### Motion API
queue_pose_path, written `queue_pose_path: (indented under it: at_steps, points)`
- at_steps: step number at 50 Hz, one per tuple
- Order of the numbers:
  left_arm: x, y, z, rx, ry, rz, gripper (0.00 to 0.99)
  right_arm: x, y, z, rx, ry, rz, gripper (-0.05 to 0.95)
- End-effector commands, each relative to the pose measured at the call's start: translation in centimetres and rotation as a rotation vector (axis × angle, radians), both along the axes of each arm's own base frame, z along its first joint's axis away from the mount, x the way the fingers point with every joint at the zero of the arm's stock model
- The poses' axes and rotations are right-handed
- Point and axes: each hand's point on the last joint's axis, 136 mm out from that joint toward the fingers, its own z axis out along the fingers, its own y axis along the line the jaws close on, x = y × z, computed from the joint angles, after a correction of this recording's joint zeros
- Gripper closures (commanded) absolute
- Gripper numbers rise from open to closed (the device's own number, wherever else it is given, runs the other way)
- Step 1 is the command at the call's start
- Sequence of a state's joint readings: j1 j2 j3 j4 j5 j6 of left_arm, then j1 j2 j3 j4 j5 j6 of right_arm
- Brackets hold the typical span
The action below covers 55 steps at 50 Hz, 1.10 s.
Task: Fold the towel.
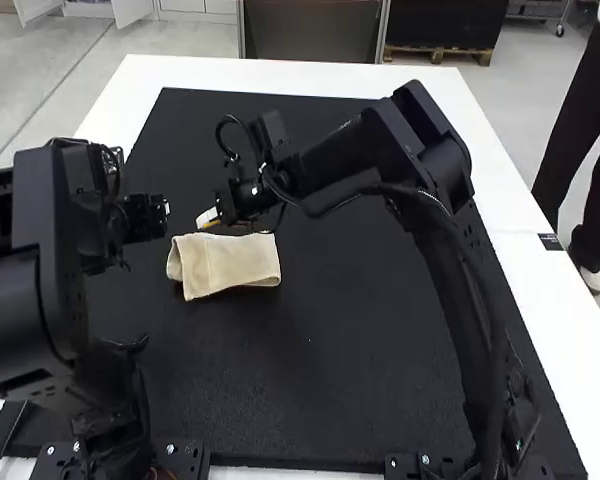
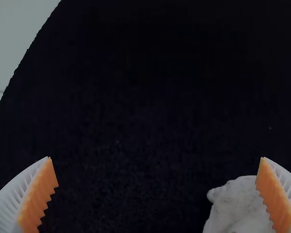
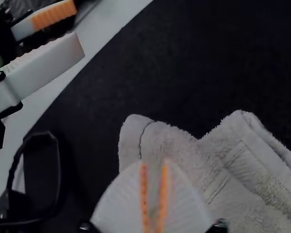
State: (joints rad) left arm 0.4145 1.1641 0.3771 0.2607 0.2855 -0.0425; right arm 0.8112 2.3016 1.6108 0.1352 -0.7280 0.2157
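Observation:
In the high view, my left gripper is just left of the cream towel, and my right gripper is at the towel's far edge. The towel lies as a narrow folded bundle, with an overlapping flap at its left end. My left gripper stands open in its wrist view, the towel partly behind one finger. My right gripper is shut, a thin slit between its pads, in front of the towel; no cloth is visibly pinched. Its wrist view also includes the left gripper's spread fingers.
A black mat lies under the towel on the white table. Both arms reach inward over the mat, their grippers close together. A looped black cable hangs by the right arm's wrist.

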Motion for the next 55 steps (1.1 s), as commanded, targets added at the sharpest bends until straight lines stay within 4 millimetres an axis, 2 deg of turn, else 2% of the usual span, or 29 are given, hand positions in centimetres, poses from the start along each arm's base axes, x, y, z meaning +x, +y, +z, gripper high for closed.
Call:
queue_pose_path:
  at_steps: [1, 8, 21, 31, 42, 55]
  points:
    - [-0.1, 0.0, 0.4, -0.004, -0.018, 0.000, 0.038, 1.1, -0.9, 2.7, 0.049, -0.003, -0.001, 0.92]
    - [-0.1, 0.0, 0.4, -0.004, -0.020, 0.000, 0.038, 0.6, -1.7, 2.3, 0.029, 0.020, 0.007, 0.92]
    - [-0.1, 0.1, 0.4, -0.002, -0.023, 0.002, 0.038, -1.9, -2.6, 1.8, -0.014, 0.043, 0.058, 0.92]
    - [-0.1, 0.1, 0.4, -0.003, -0.021, 0.002, 0.038, -2.9, -2.2, 2.0, -0.010, 0.048, 0.089, 0.92]
    - [-0.1, 0.0, 0.4, -0.004, -0.020, -0.002, 0.038, -4.8, -1.6, 1.5, -0.022, 0.072, 0.129, 0.92]
    - [-0.1, 0.0, 0.4, -0.002, -0.023, -0.002, 0.038, -5.5, -1.0, -0.3, -0.034, 0.080, 0.145, 0.92]
